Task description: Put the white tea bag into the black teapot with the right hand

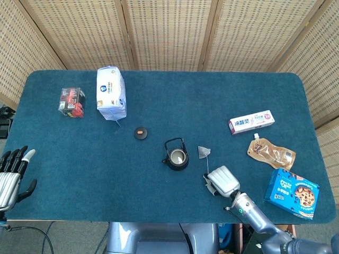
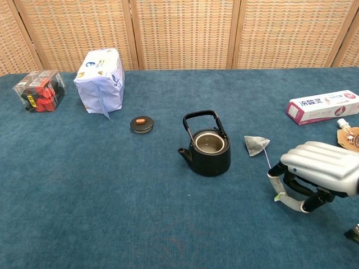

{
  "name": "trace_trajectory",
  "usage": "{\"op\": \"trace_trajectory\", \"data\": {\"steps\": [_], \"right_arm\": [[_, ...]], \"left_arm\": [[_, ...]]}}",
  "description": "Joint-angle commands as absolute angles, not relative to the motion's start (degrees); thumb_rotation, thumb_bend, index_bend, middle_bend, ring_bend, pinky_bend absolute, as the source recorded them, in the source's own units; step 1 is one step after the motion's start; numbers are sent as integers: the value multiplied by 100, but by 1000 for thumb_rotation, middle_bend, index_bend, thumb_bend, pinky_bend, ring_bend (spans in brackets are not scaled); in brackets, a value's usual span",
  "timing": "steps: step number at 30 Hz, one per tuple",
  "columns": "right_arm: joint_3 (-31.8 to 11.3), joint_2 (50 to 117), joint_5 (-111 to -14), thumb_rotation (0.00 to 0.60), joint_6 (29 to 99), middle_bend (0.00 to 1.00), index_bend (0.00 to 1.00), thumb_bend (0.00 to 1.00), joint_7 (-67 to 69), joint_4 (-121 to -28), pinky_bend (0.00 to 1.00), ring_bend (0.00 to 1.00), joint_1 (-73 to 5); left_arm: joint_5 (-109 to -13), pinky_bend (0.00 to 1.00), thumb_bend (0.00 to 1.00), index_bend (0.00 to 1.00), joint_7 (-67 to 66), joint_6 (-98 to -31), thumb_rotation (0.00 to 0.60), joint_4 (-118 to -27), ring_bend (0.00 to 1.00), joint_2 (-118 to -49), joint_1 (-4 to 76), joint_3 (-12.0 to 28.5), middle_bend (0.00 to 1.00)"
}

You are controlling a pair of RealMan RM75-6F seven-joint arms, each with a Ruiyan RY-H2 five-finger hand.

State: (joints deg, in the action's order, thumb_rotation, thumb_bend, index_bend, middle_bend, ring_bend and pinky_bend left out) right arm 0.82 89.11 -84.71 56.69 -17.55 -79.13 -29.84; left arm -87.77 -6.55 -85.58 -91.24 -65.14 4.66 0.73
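Head view: the right hand (image 1: 223, 180) sits just on the near side of the tea bag (image 1: 204, 152), whose string runs back toward the fingers; the teapot (image 1: 176, 154) stands left of the bag. The left hand (image 1: 11, 172) rests far off, fingers apart.

Chest view: the right hand (image 2: 316, 175) apparently pinches the green tag (image 2: 276, 196); the tea bag (image 2: 256, 144) lies ahead-left, beside the open teapot (image 2: 209, 147).
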Motion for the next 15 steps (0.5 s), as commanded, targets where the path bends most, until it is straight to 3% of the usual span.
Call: {"op": "trace_trajectory", "data": {"steps": [1, 10, 15], "right_arm": [[80, 8912, -8467, 518, 5670, 899, 607, 651, -1757, -7910, 982, 904, -2986], [61, 8861, -8493, 526, 5798, 899, 623, 653, -1698, -7975, 982, 904, -2958], [-35, 8588, -8608, 561, 6060, 899, 624, 655, -1730, -8292, 982, 904, -2947]], "left_arm": [[-8779, 0, 409, 0, -653, -8560, 600, -9123, 0, -6514, 465, 71, 0], [-8759, 0, 409, 0, -648, -8547, 600, -9116, 0, -6517, 463, 75, 0], [-8769, 0, 408, 0, -674, -8527, 600, -9136, 0, -6523, 475, 70, 0]]}}
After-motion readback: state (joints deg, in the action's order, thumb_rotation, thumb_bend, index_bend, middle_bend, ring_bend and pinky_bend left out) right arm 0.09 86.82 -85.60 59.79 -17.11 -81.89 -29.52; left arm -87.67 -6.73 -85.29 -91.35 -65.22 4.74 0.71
